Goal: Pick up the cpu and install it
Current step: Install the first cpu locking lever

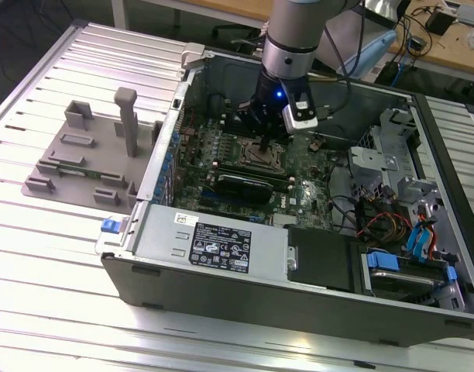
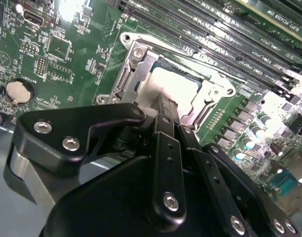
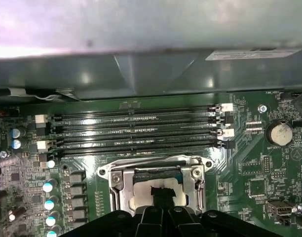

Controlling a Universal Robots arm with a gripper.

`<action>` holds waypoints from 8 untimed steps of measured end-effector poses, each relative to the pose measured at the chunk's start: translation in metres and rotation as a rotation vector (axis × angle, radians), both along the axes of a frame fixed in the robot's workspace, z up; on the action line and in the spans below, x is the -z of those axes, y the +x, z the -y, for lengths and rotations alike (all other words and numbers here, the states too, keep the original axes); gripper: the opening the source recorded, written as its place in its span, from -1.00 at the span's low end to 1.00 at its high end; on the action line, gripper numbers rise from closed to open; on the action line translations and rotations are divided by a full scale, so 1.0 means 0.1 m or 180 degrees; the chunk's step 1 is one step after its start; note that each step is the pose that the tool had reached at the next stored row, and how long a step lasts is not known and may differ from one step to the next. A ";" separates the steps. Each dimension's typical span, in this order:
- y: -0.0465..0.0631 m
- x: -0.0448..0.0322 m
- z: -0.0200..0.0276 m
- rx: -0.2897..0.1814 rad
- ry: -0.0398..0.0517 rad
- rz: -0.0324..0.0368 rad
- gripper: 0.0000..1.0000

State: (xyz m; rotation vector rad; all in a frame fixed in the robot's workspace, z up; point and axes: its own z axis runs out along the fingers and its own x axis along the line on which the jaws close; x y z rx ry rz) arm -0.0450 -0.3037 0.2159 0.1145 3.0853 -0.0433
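While hanging low inside the open computer case [image 1: 221, 252], stands straight over the socket frame [image 1: 262, 153] on the green board [image 1: 318, 186]. Shows, on the gripper [image 1: 265, 145], black fingers [image 2: 165, 143] pressed together into one narrow tip, with no gap visible in both wrist views. Pinches nothing that can be seen.

Places the cpu [image 2: 185, 89] flat inside the metal socket frame [image 2: 133, 74], pale top upward, directly beneath the gripper [image 2: 166, 107]. Hides part of that top behind the dark tip. In the first wrist view, sets the gripper [image 3: 158, 195] at the middle of the cpu [image 3: 141, 190], inside the socket frame [image 3: 198, 185]. Cannot tell whether touching the top or hovering just above it.

Puts the long memory slots [image 3: 136, 131] just beside the frame, and a round coin battery [image 3: 279, 133] well apart on the board. Leaves a grey tray [image 1: 90, 167] outside the case, on the ribbed table [image 1: 51, 310], toward the exterior view's left.
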 end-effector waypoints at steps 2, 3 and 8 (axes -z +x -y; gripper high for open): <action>0.00 -0.062 0.001 -0.0001 0.0000 0.0000 -0.79; 0.00 -0.091 0.001 -0.0001 0.0000 0.0000 -0.79; 0.00 -0.265 0.002 -0.0001 0.0000 0.0000 -0.79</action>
